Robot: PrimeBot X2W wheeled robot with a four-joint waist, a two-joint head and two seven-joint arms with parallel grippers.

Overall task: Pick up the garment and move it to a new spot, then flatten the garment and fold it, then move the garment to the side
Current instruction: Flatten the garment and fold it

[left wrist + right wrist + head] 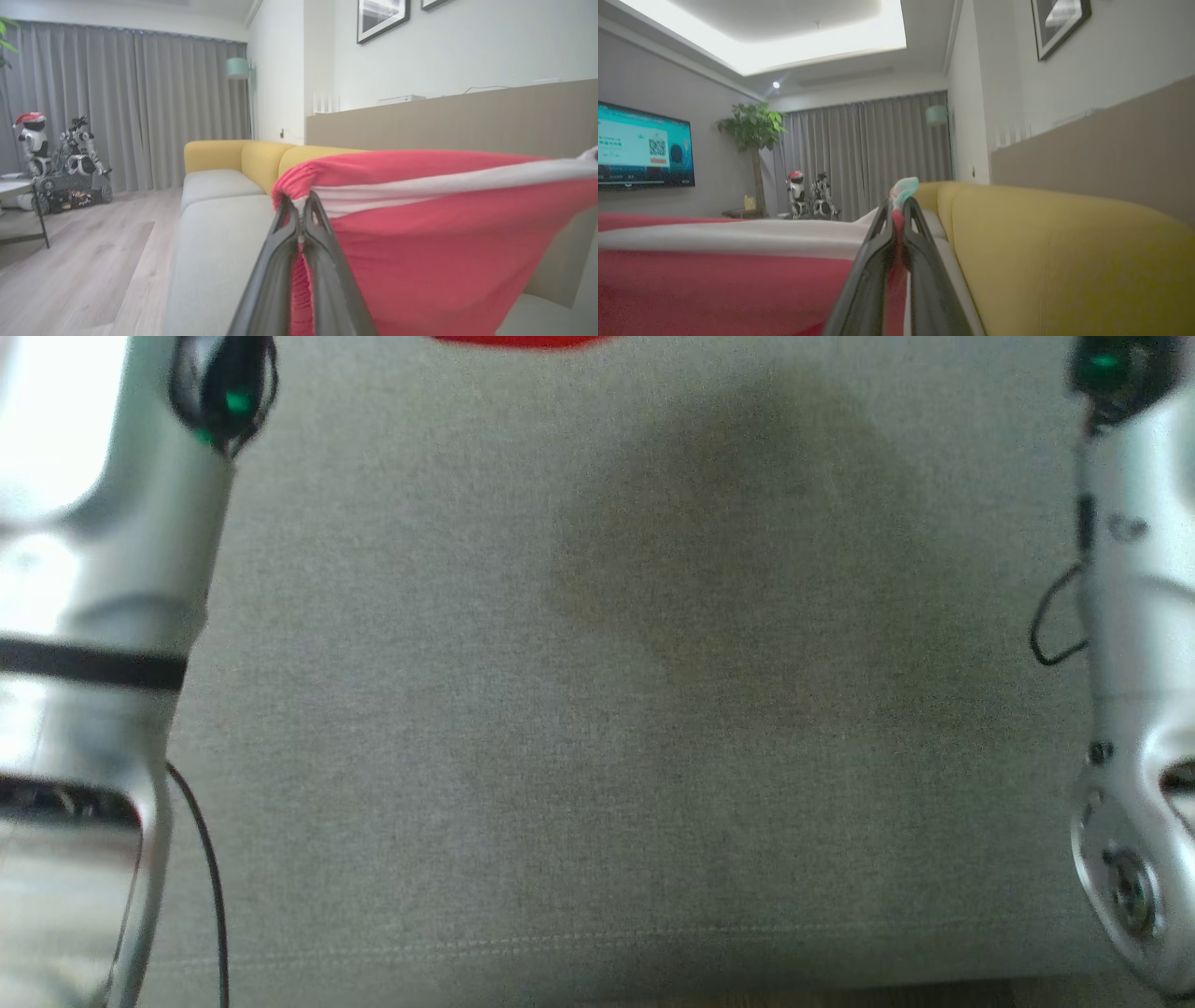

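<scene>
- Left gripper (302, 205), in the left wrist view, is pinched tight on a bunched corner of the red garment (444, 242), right where its white band (420, 186) begins. Holding at the end of the hem lets the cloth hang free below. The garment runs off to that view's right, taut along the band and sagging beneath. It seems to be raised above the grey sofa seat (219, 233), with the yellow backrest (261, 158) behind.
- Right gripper (896, 207), in the right wrist view, is likewise clamped shut on the garment (714, 280), at the band's other end. A pale teal scrap (906, 186) pokes up past the fingertips. It is possibly a label, though the blur leaves that uncertain. The yellow backrest (1041, 242) runs close alongside.
- In the head view, the left forearm (140, 569) and right forearm (1130, 616) stand at the edges, well apart. Bare sofa seat (597, 728) lies between them, and a sliver of the garment (518, 341) shows at the top edge.
- I judge the wide spread deliberate — pulling the two corners apart holds the cloth open in the air, so it can be laid flat rather than dropped in a heap. The carry to a new spot looks to be the step in hand. Flattening and folding are not yet done.
</scene>
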